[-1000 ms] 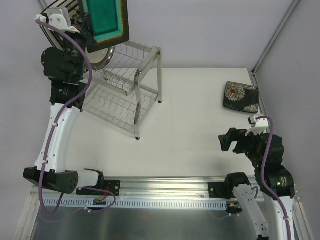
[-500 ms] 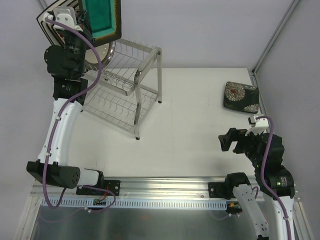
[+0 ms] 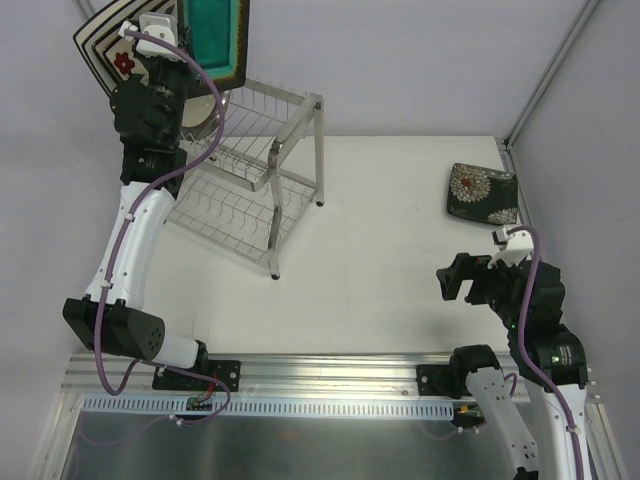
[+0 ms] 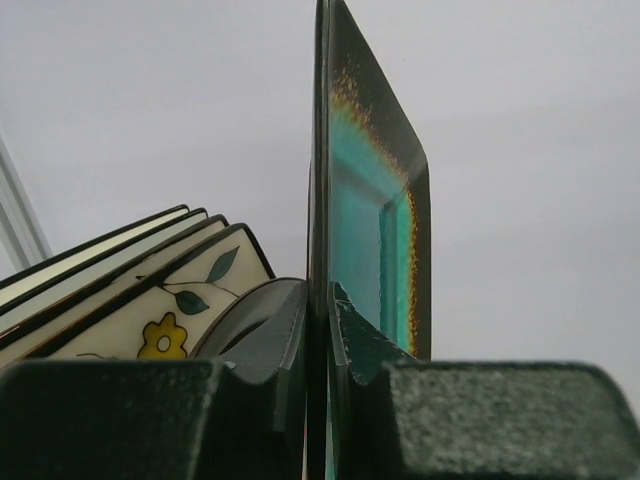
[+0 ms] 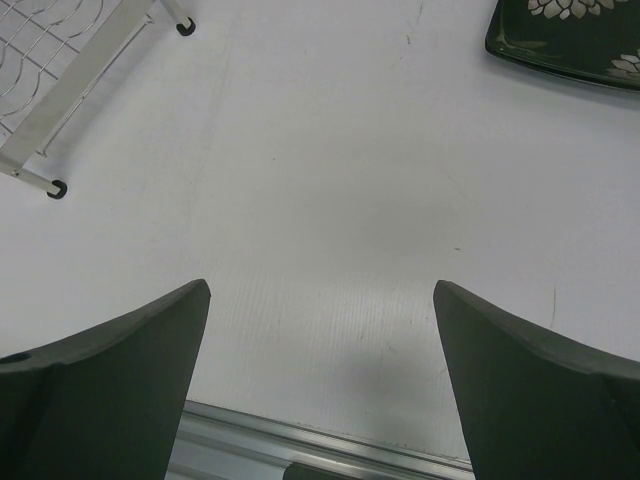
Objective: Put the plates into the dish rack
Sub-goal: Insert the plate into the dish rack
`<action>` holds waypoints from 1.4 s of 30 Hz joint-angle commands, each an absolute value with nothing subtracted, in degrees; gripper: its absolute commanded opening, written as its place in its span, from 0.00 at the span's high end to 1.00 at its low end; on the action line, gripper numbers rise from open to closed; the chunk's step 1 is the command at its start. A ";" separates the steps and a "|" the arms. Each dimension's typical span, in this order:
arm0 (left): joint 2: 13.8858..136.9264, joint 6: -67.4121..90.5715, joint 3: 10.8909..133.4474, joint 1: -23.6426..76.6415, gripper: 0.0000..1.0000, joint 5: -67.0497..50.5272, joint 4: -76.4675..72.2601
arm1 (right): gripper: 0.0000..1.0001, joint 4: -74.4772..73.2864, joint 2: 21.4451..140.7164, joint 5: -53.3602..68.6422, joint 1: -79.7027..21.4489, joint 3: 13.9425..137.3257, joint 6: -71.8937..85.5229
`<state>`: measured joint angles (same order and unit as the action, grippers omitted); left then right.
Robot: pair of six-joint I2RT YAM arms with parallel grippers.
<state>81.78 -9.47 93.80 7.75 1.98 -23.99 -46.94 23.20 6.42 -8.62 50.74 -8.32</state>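
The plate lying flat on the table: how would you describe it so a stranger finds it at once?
Look at the white table, at its far right corner, opposite the dish rack. A dark square plate lies there alone. White blooms mark it; the other plates stand on edge at the rack.

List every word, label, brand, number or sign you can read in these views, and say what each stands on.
No text can be read in any view.
The teal-centred plate in the left gripper, the flowered plate beside it, the dark plate with white blooms and the dish rack show only glaze patterns or bare wire.
The right gripper is plain dark and unmarked.
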 commanded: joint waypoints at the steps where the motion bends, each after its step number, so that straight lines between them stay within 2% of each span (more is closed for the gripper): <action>1: 79.89 -11.86 96.85 6.94 1.00 1.06 -43.15 | 0.00 -45.18 24.26 5.71 -8.96 51.77 -9.76; 26: 80.42 -10.11 102.04 5.54 1.00 0.79 -44.47 | 0.01 -44.12 25.66 6.06 -8.96 51.42 -10.20; 42: 78.66 -9.93 94.22 4.92 1.00 -1.67 -42.54 | 0.00 -44.03 25.49 6.41 -8.96 51.07 -10.28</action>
<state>84.01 -9.61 93.36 5.17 -0.21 -27.53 -46.06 25.15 6.33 -8.62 50.74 -9.30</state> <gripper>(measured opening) 0.082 0.994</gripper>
